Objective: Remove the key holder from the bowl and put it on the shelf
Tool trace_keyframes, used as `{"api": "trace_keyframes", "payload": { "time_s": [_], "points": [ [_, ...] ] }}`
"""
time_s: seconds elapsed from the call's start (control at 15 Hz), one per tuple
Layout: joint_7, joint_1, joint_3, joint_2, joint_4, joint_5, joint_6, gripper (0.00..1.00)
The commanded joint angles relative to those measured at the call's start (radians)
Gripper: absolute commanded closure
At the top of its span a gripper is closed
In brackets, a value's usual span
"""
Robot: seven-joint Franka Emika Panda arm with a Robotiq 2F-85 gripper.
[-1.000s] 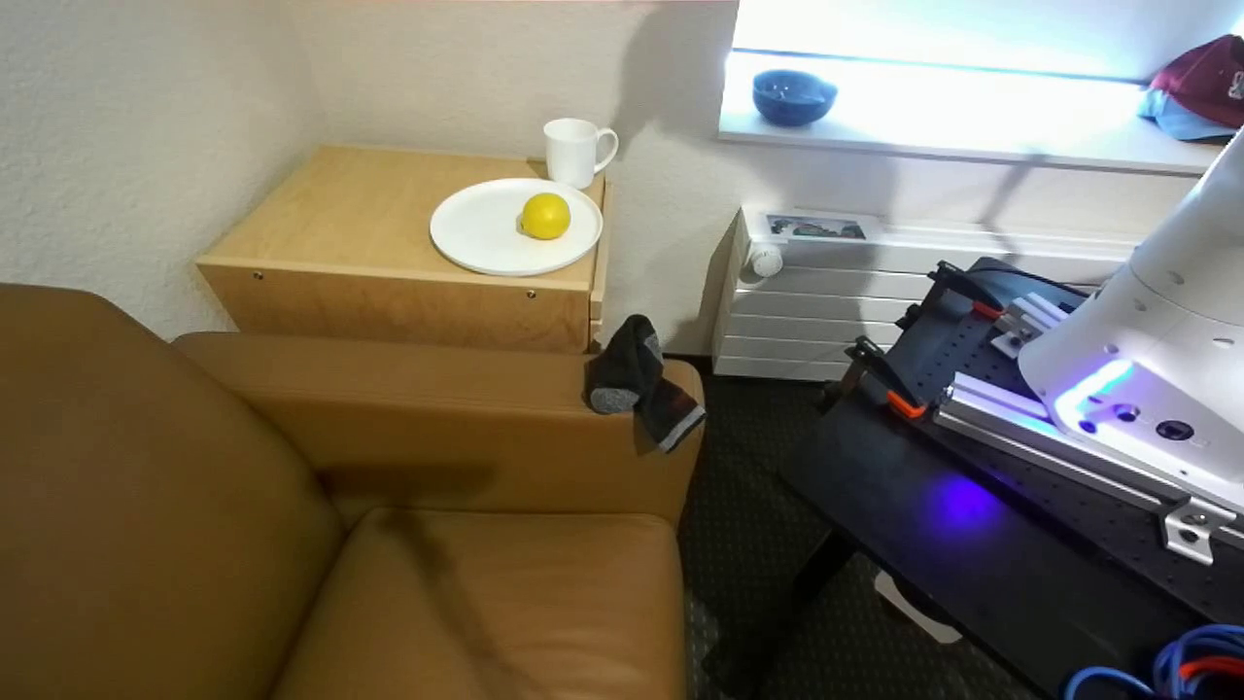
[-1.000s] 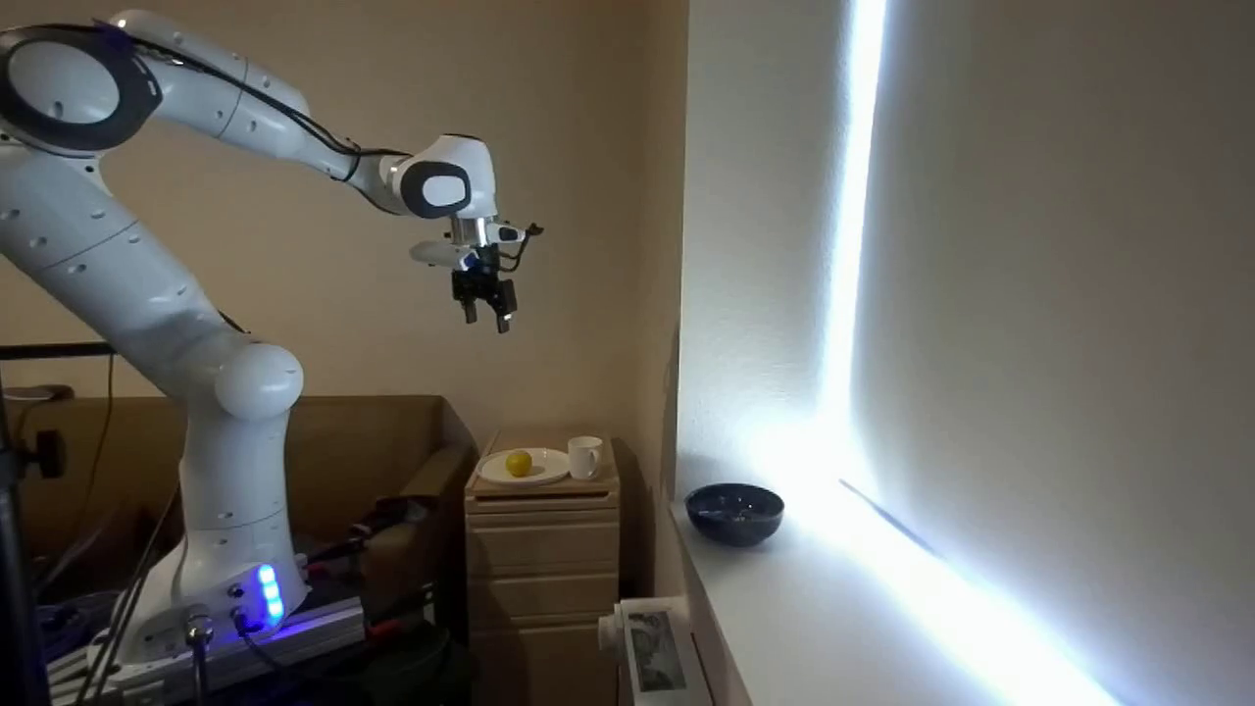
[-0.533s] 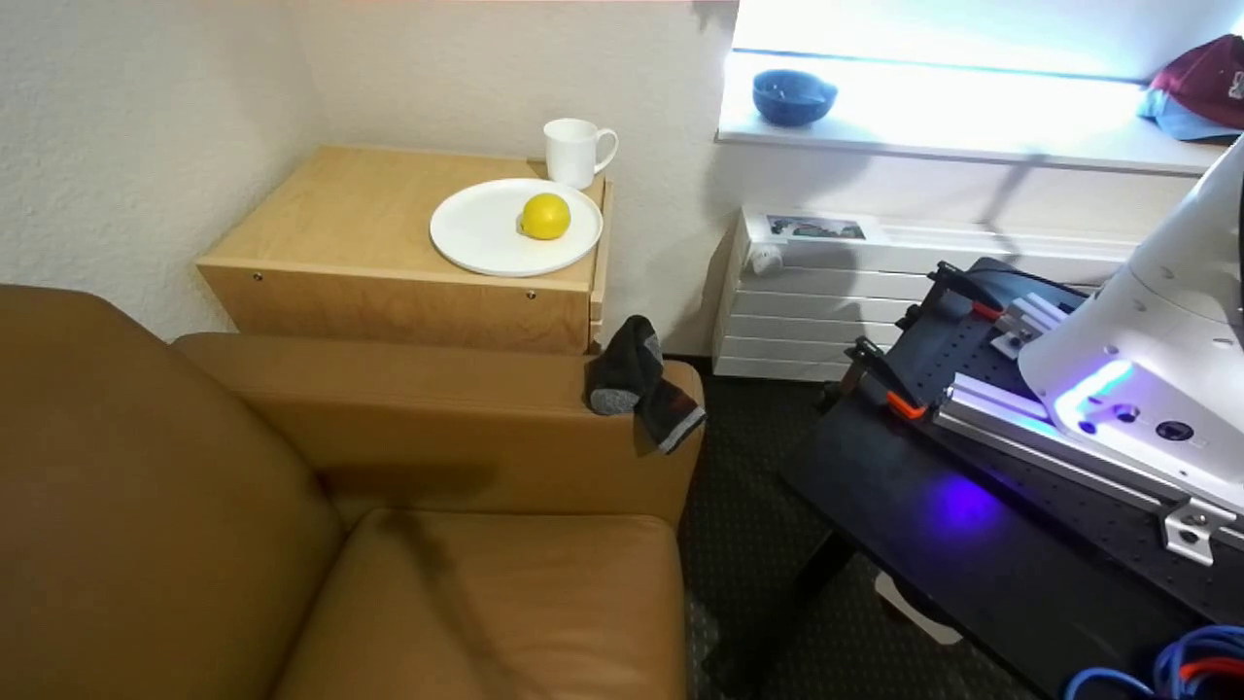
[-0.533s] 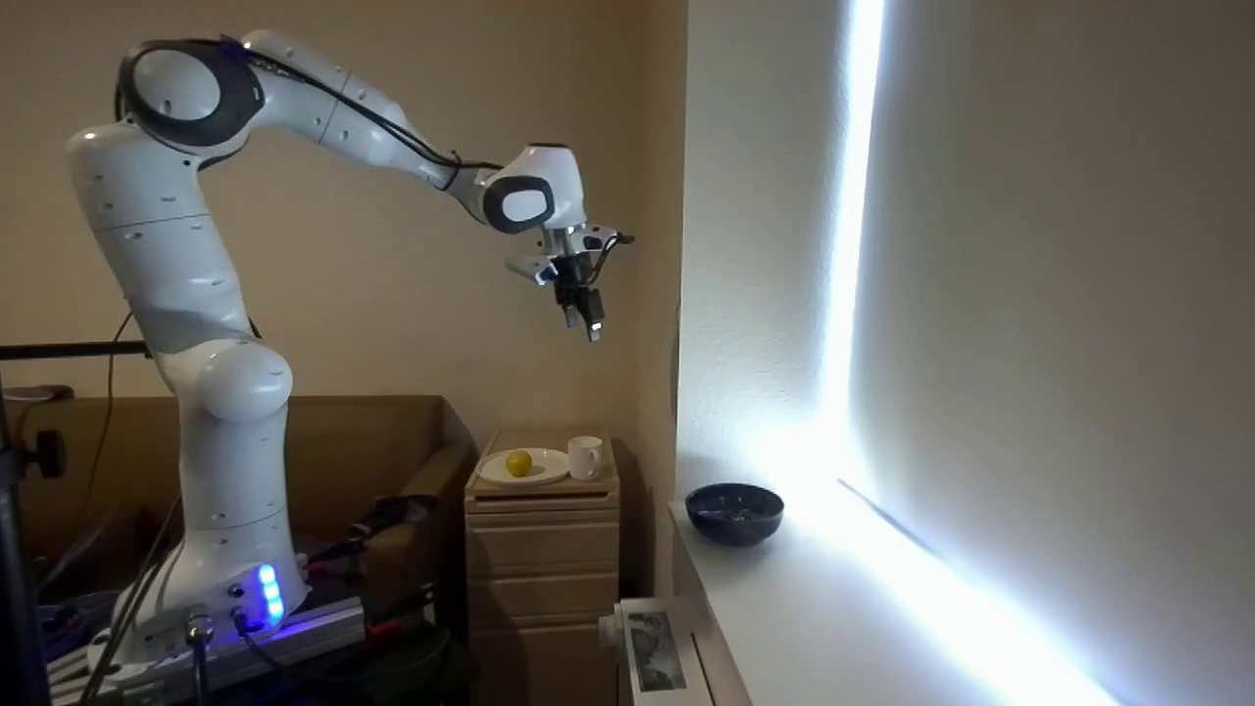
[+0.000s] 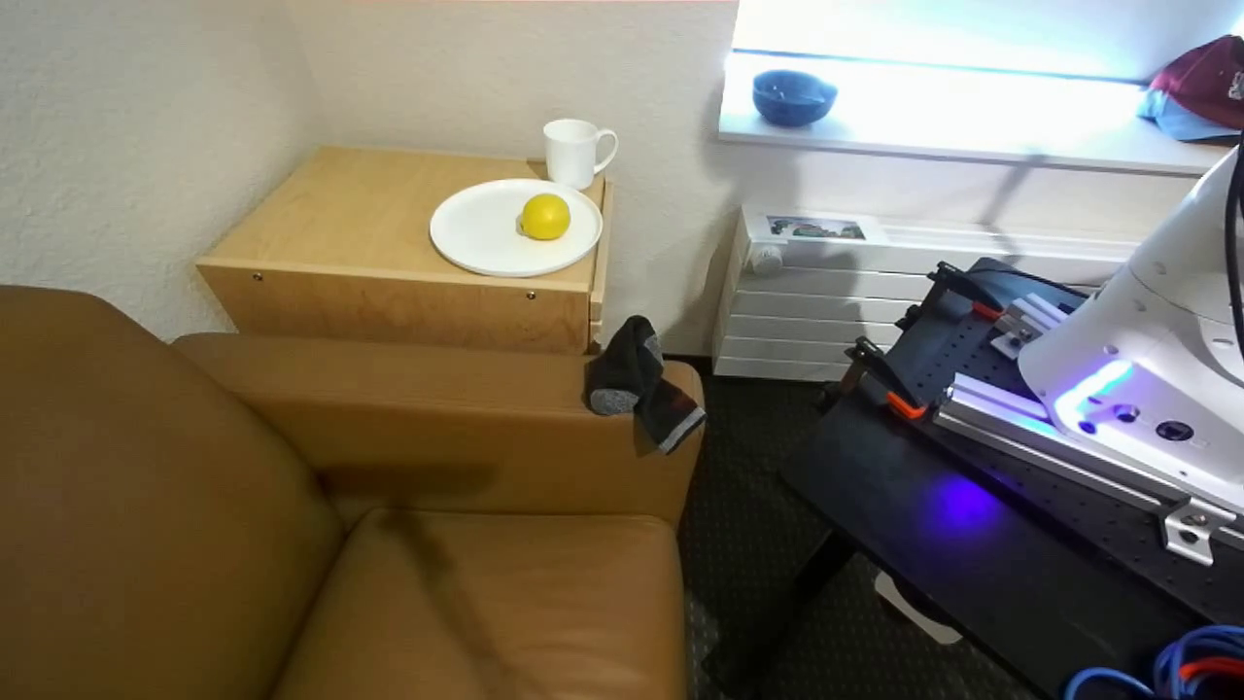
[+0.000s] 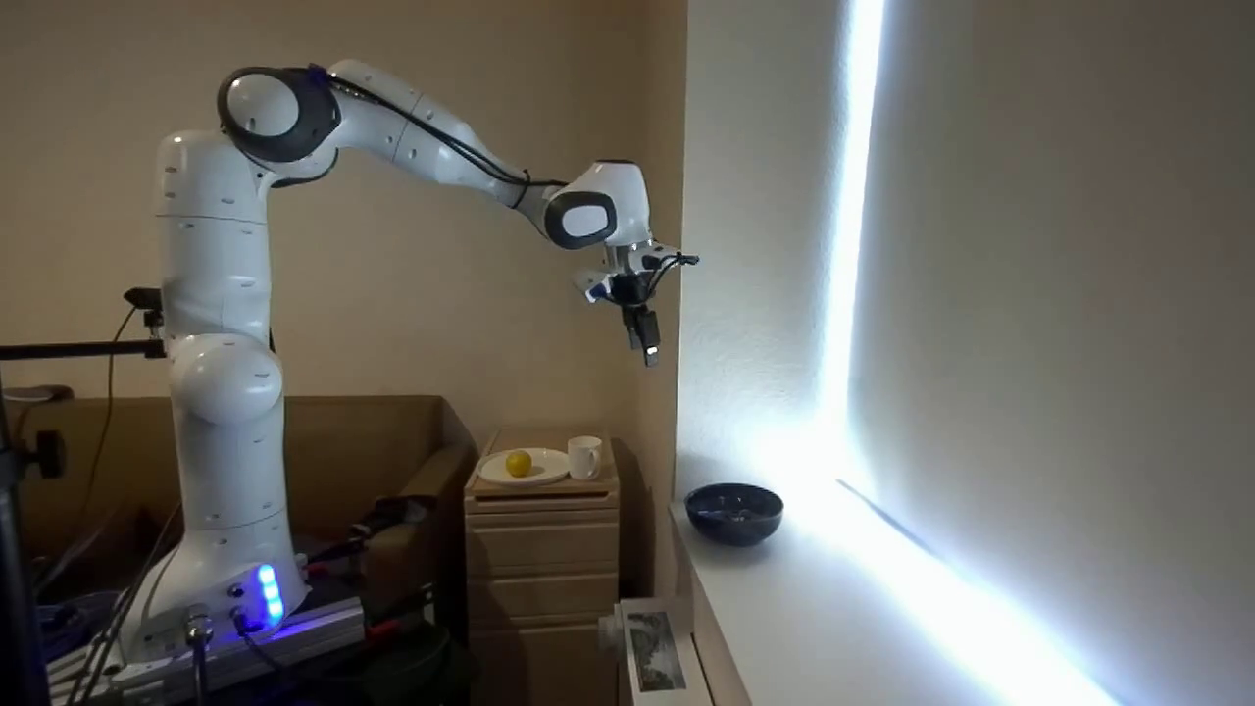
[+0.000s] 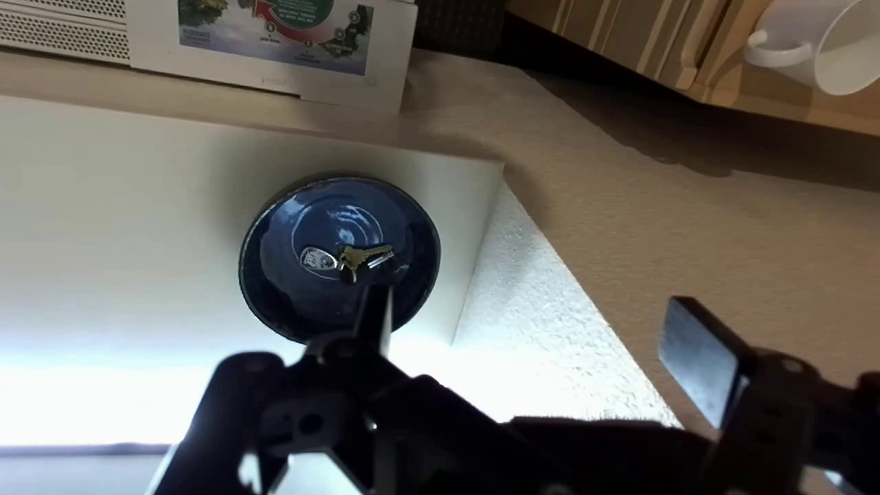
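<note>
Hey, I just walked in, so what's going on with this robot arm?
The robot arm has its open jaws up higher than a dark blue bowl, apart from it and gripping nothing. The bowl sits on the white shelf, and in the wrist view the key holder lies inside it. The job seems to be lifting that out and putting it on the shelf; it's not yet been picked up. A mug and a plate bearing a lemon are on a wooden cabinet.

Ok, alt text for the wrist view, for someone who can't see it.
A key holder with brassy and silver parts lies in a dark blue bowl on a white shelf. In the foreground, the open gripper holds nothing; a white mug shows at top right.
</note>
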Motion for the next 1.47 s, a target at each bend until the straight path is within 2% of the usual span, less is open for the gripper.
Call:
{"api": "trace_keyframes", "payload": {
  "time_s": [0.0, 0.13, 0.27, 0.53, 0.67, 0.87, 1.07, 1.13, 1.2, 1.4],
  "points": [
    [0.11, -0.022, 0.034, 0.078, 0.017, -0.057, 0.137, 0.0],
    [0.23, -0.025, 0.032, 0.175, 0.07, -0.065, 0.244, 0.0],
    [0.361, -0.023, 0.018, 0.275, 0.139, -0.088, 0.294, 0.0],
    [0.645, 0.015, -0.046, 0.458, 0.298, -0.18, 0.243, 0.0],
    [0.743, 0.019, -0.067, 0.54, 0.388, -0.2, 0.206, 0.0],
    [0.88, 0.015, -0.072, 0.611, 0.49, -0.194, 0.075, 0.0],
    [0.976, -0.022, -0.026, 0.647, 0.611, -0.134, -0.135, 0.0],
    [0.991, -0.036, -0.001, 0.621, 0.627, -0.096, -0.186, 0.0],
    [0.969, -0.017, -0.02, 0.622, 0.557, -0.157, -0.085, 0.0],
    [0.974, -0.019, -0.014, 0.621, 0.575, -0.16, -0.104, 0.0]
  ]
}}
